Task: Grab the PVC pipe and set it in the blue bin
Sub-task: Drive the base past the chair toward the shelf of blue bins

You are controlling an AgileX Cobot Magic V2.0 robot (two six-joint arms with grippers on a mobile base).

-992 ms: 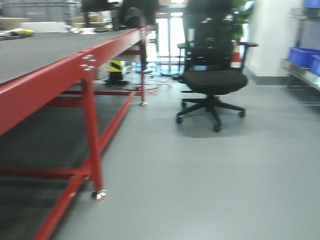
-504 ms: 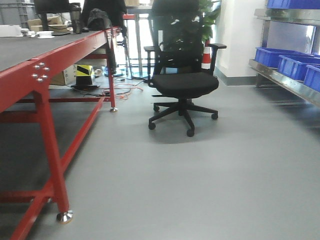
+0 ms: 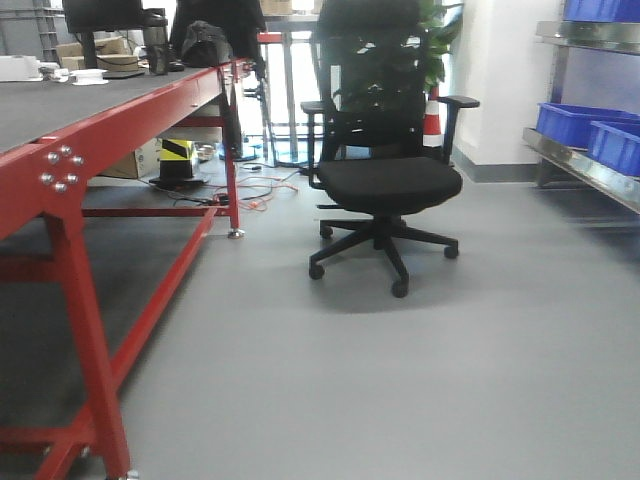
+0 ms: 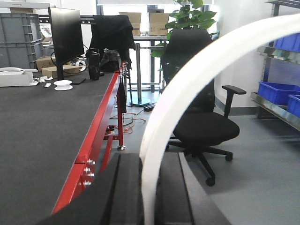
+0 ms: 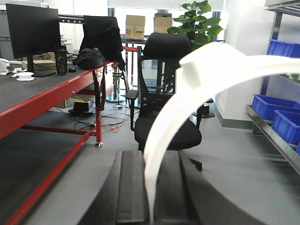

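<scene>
Floor [image 3: 400,380] open, table [image 3: 140,115] left, pipe [image 4: 154,126] seemingly clamped

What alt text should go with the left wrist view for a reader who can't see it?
A white PVC pipe arc, held in the left gripper at the bottom edge, curves up to the top right. Behind it: a red-framed table with a monitor at left, a black office chair mid-frame, blue bins at right.

Left end effector [image 4: 150,161], right end effector [image 5: 149,157]: flat black fingers [image 4: 124,187].
</scene>
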